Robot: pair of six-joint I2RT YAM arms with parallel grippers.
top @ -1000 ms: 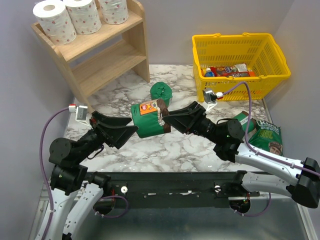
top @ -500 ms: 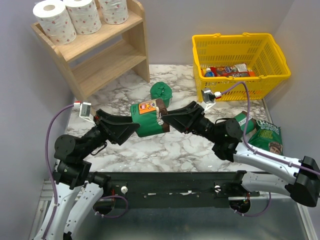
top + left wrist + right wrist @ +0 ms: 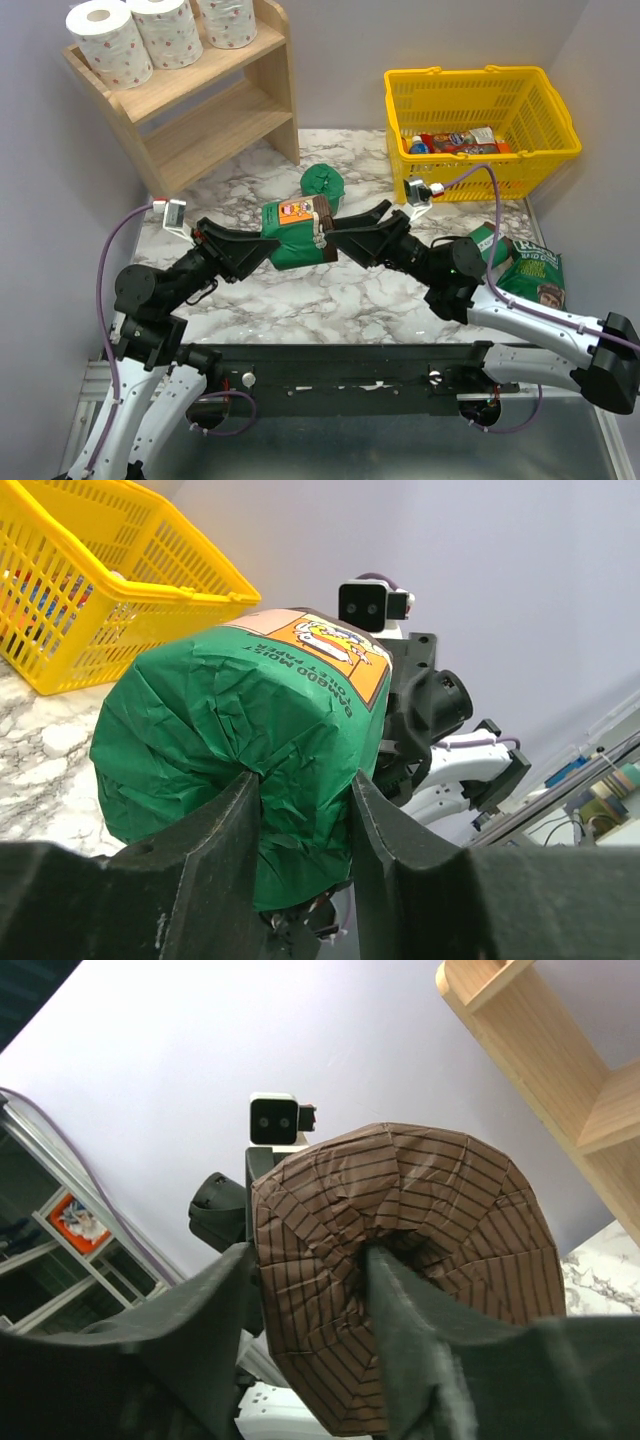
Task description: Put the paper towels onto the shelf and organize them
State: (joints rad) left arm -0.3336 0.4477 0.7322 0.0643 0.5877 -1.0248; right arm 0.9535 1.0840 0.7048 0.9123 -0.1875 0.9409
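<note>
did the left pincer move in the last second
Yes. The left pincer has closed its fingers and now pinches the end of the green roll that it stood open around.

Table point(image 3: 300, 295) carries shelf point(image 3: 282, 95), basket point(image 3: 500, 168) (yellow), green roll point(image 3: 322, 185).

Left arm point(image 3: 165, 285): stretched rightward to centre.
Left tool point(image 3: 263, 250): clamped on roll point(image 3: 295, 248), green end.
Right arm point(image 3: 500, 300): stretched leftward to centre.
Right tool point(image 3: 338, 238): fingers slightly apart astride roll's brown end; grip unclear.

3 white rolls point(image 3: 165, 35) crowd the shelf's point(image 3: 283, 100) top tier, its lower tier is free; the held green roll point(image 3: 293, 247) blocks the table's point(image 3: 300, 300) middle.
</note>
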